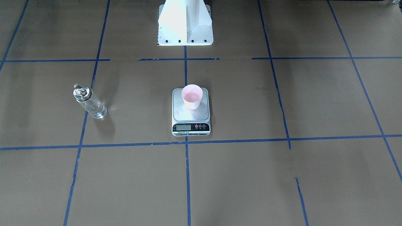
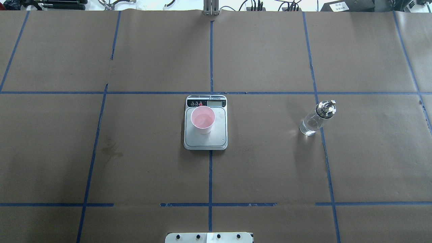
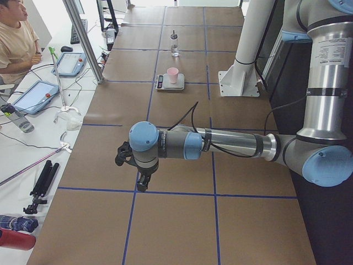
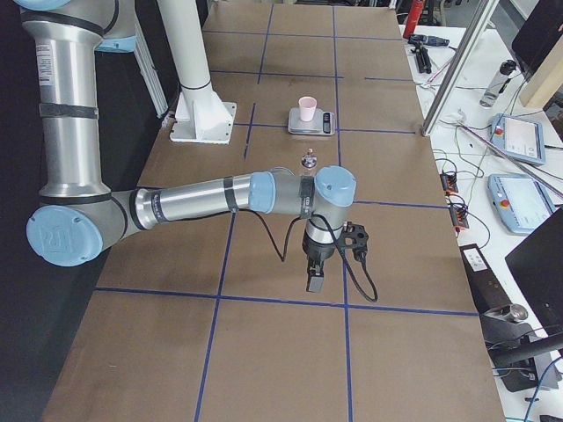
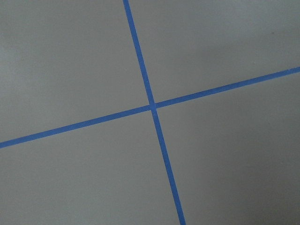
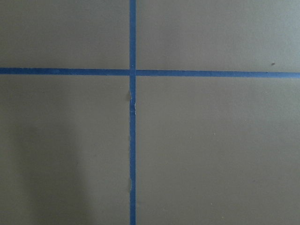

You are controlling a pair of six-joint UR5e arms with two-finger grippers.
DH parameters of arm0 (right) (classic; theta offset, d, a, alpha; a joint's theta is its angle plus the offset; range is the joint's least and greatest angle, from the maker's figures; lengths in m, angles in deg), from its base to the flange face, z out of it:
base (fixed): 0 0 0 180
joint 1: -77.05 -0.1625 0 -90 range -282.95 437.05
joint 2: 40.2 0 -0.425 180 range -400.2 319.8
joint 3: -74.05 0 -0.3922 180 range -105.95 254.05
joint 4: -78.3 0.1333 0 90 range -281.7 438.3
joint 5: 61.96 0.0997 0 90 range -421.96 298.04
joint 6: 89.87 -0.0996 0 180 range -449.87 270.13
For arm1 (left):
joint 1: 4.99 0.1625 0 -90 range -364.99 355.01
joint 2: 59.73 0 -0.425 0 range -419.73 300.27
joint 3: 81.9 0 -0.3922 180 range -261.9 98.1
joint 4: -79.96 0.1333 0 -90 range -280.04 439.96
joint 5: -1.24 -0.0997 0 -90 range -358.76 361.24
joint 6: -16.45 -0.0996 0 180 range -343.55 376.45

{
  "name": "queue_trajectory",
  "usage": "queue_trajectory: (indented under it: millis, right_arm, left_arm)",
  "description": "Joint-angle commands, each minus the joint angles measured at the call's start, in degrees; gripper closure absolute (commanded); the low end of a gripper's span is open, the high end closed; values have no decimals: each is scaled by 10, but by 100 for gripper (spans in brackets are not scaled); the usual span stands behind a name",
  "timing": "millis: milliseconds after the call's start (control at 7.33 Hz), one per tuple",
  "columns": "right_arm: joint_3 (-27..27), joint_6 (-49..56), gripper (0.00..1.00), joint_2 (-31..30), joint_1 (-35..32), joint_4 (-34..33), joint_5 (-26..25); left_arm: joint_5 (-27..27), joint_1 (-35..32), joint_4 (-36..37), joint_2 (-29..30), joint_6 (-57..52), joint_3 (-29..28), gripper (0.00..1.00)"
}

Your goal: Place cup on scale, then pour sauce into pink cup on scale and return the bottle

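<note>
The pale pink cup point(image 2: 203, 119) stands upright on the scale point(image 2: 206, 140); it also shows in the front view point(image 1: 192, 96) on the scale point(image 1: 191, 117). The clear glass bottle point(image 2: 316, 118) with a silver pourer cap stands alone on the paper to the scale's right, with clear sauce low in it point(image 1: 97, 110). My left gripper point(image 3: 142, 185) hangs over a tape crossing far from the scale, seen only in the left side view. My right gripper point(image 4: 314, 283) hangs likewise, seen only in the right side view. I cannot tell whether either is open or shut.
Brown paper with blue tape lines point(image 2: 210, 175) covers the table. The white robot base point(image 1: 185, 25) stands on the near side of the scale. An operator point(image 3: 14, 38) sits by, and tablets and cables lie on, the white side table beyond the far edge.
</note>
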Motion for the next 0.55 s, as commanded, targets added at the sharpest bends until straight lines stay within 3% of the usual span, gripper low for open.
queue_trajectory:
  millis: [0, 409]
  right_arm:
    - [-2, 1, 0, -17, 0, 31, 1]
    - [-2, 1, 0, -18, 0, 33, -2]
  left_arm:
    - [0, 0, 0, 0, 0, 1, 0]
    - [0, 0, 0, 0, 0, 1, 0]
